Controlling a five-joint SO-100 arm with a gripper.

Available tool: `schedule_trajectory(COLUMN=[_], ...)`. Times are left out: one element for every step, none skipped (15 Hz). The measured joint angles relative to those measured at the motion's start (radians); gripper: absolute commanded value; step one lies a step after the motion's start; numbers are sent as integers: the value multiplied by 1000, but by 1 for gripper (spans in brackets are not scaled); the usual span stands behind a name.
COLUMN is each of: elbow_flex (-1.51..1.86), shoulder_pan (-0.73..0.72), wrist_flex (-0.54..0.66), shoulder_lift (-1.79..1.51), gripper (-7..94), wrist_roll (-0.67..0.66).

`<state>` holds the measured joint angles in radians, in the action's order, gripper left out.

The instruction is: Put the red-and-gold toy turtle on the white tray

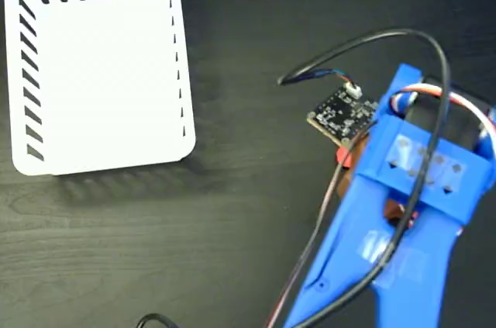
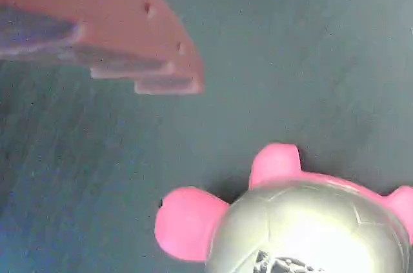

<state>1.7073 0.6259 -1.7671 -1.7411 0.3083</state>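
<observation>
- The jaws (image 2: 213, 157) hung over the turtle (image 2: 303, 221), not gripping it; only one finger (image 2: 122, 34) showed, so their opening was unclear.
- The tray (image 1: 97, 64) lay well apart on the desk (image 1: 232, 212), awaiting delivery.

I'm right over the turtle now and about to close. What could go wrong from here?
1. In the wrist view only one finger shows, off to the turtle's side, so closing could nudge it rather than grip it.
2. The domed gold shell looks slippery.
3. The arm hides the turtle in the fixed view; the white tray lies far left.
</observation>
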Motion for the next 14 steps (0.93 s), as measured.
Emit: schedule_trajectory(elbow_flex=[-17, -25, -26, -32, -46, -58, -60, -60, -61, -61, -61, -61, -57, -38], shoulder_pan=[2, -2, -9, -15, -17, -12, -11, -11, -12, -12, -11, -11, -6, 0], wrist_flex=[5, 8, 8, 8, 11, 21, 21, 29, 41, 63, 84, 109, 132, 156], shoulder_lift=[20, 34, 52, 87, 107, 123, 141, 155, 164, 187, 198, 218, 225, 225], gripper=[66, 67, 67, 67, 67, 67, 67, 67, 67, 67, 67, 67, 67, 67], wrist_roll=[-8, -15, -23, -26, -26, -26, -26, -26, -25, -11, -3, 9, 23, 38])
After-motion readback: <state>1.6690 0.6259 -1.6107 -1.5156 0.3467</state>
